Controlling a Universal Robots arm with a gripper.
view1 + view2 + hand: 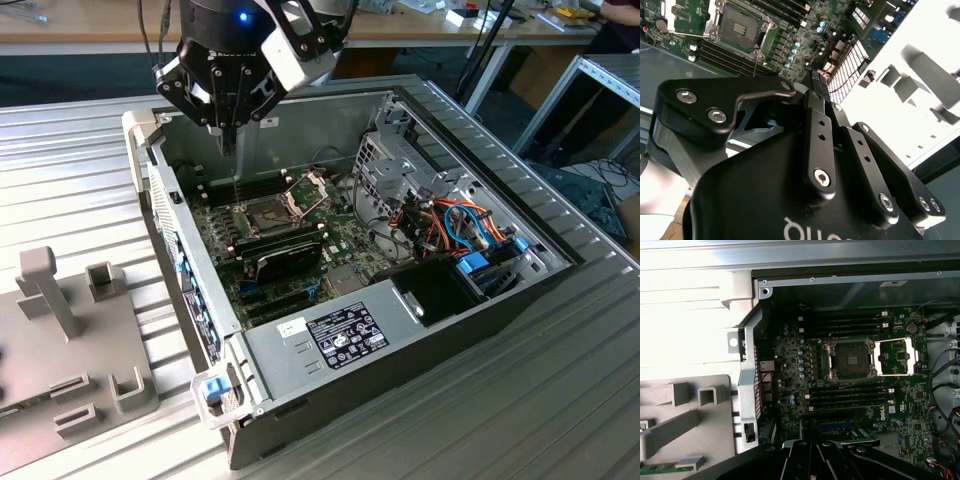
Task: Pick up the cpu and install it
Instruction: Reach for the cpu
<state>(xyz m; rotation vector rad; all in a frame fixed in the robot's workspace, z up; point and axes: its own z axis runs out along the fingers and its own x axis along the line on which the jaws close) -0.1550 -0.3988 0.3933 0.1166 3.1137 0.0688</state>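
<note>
Gripper (231, 148): fingertips drawn together, nothing held; hovers at 11 o'clock from socket (262, 213) in exterior view | Socket: dark, frame (312, 188) hinged open at 2 o'clock | cpu: position and finish cannot be told

Grey fixture (92, 342) at exterior view's left

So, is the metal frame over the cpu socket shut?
No: in the first wrist view the hinged frame lies flipped open beside the dark socket.
</note>
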